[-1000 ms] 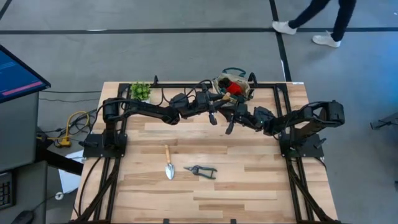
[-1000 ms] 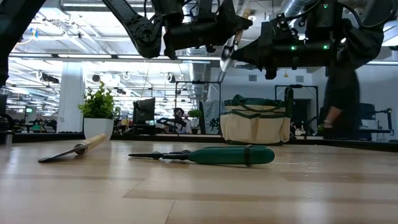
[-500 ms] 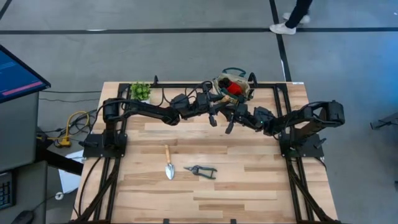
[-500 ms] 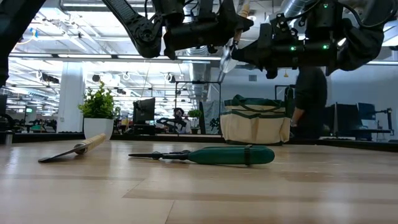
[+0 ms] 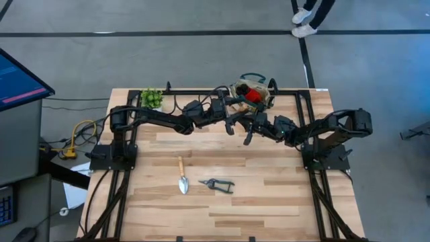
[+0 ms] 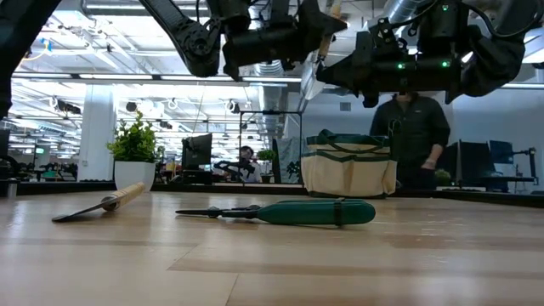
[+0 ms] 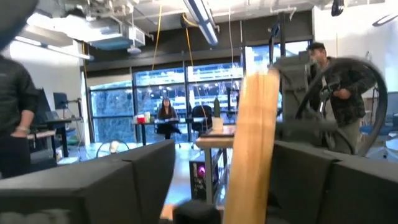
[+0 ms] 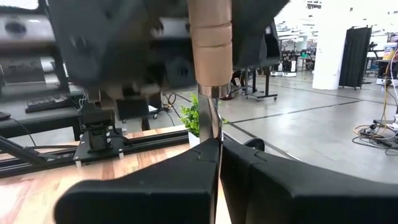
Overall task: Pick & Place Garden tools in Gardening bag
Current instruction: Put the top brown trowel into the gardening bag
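Two arms meet mid-air near back of table [image 5: 269, 202], just in front of gardening bag [image 5: 251, 92]. Right gripper [image 8: 217, 163] is clamped on metal neck of a wooden-handled trowel [image 8: 210, 43], fingers pressed together w/ the shank between. Left gripper [image 7: 214, 180] fingers spread wide either side of the wooden handle; gap visible, not squeezing it. Trowel hangs above table, held upright-ish between both grippers in low view. Bag sits at back edge, red-and-black bundle [image 5: 253, 94] inside. 2nd trowel [image 5: 181, 176] lies flat front-left of centre; pruners [image 5: 217, 183] just beside it on its right. Potted plant [image 5: 152, 98] at back-left corner. Person [image 6: 413, 136] stands beyond bag.
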